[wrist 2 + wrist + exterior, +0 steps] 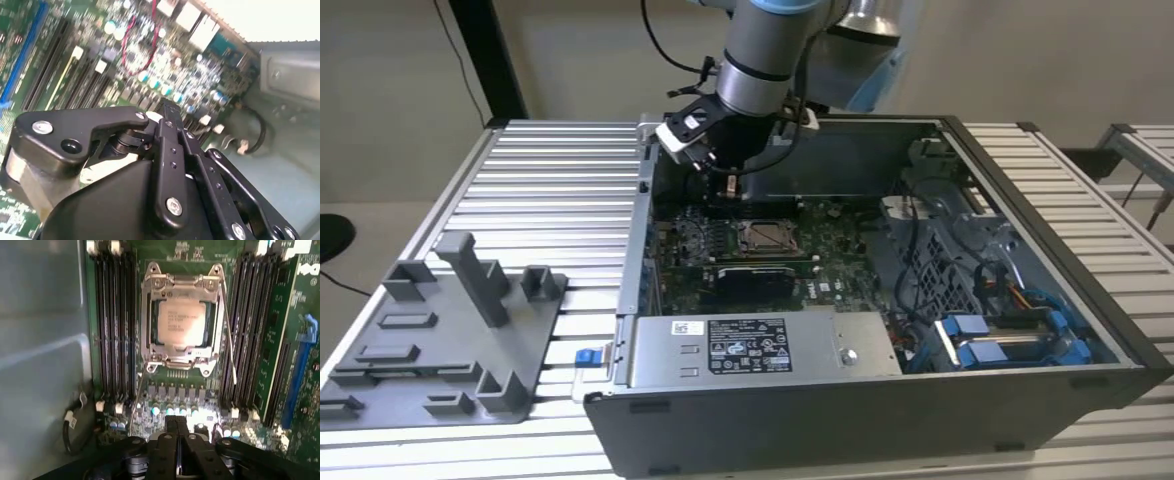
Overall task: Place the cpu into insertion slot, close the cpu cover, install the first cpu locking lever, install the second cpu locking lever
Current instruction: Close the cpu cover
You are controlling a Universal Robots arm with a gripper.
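The cpu (181, 322), silver top face up, lies in the insertion slot (154, 338) on the green board. The cpu cover (180, 287), a silvery frame, lies flat over it with the chip showing through its window. One thin wire locking lever (229, 340) runs along one side of the socket. The other locking lever (136, 400) slants away from the socket toward my gripper (177, 421). My gripper is shut and holds nothing. In the exterior view it (731, 188) hangs inside the case just behind the socket (767, 236). Its black fingertips (167, 105) hover above the board.
Black memory slots (107, 325) flank the socket on both sides. The grey case wall (40, 340) and a black cable (75, 425) are close to the gripper. The power supply (747, 345) and blue drive bays (987, 340) occupy the case front. A grey fixture (447, 330) stands on the table.
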